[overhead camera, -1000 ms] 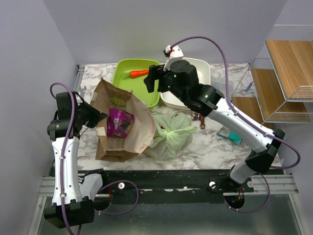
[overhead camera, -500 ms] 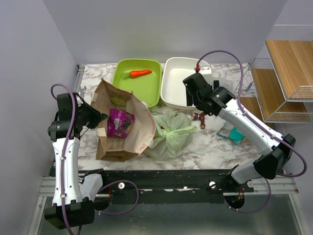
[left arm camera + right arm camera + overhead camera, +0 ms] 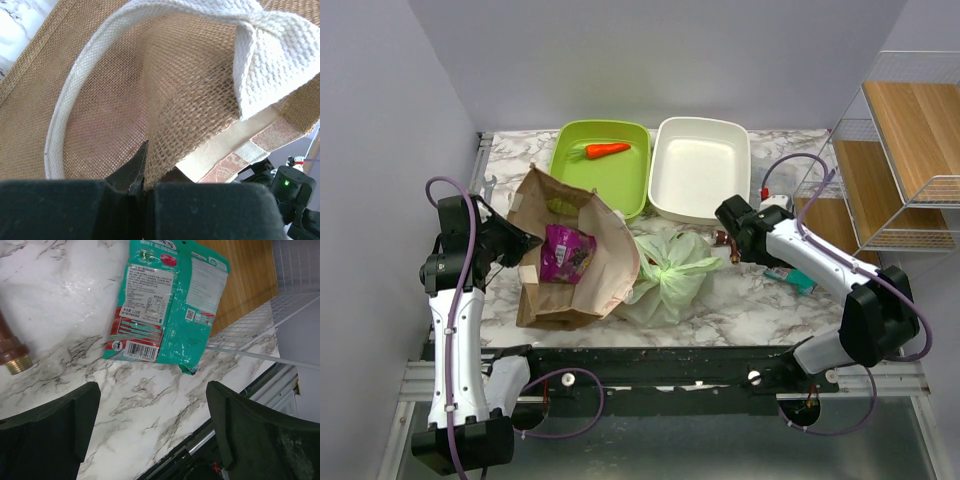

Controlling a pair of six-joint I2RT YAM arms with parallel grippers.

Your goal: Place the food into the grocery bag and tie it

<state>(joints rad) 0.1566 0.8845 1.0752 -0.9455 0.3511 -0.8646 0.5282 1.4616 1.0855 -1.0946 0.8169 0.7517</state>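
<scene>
The pale-green grocery bag (image 3: 670, 275) lies bulging on the marble table, its top gathered into a bunch. The tomatoes, pepper and cabbage are hidden or out of view. My left gripper (image 3: 520, 240) is shut on the edge of a brown burlap bag (image 3: 575, 265). In the left wrist view the jaws pinch that weave (image 3: 150, 170) beside a white handle strap (image 3: 270, 55). My right gripper (image 3: 738, 228) hangs open and empty, low to the right of the grocery bag. Its fingers (image 3: 250, 425) straddle bare marble below a teal packet (image 3: 165, 305).
A purple snack packet (image 3: 565, 250) lies in the burlap bag. A green bin (image 3: 620, 190) holds a carrot (image 3: 607, 150), next to a white bin (image 3: 665, 205). A brass fitting (image 3: 725, 240), the teal packet (image 3: 790, 272) and a wire shelf rack (image 3: 900, 150) are on the right.
My right arm has swung from over the bins back to the right and down, to the table near the teal packet. The left arm has barely moved.
</scene>
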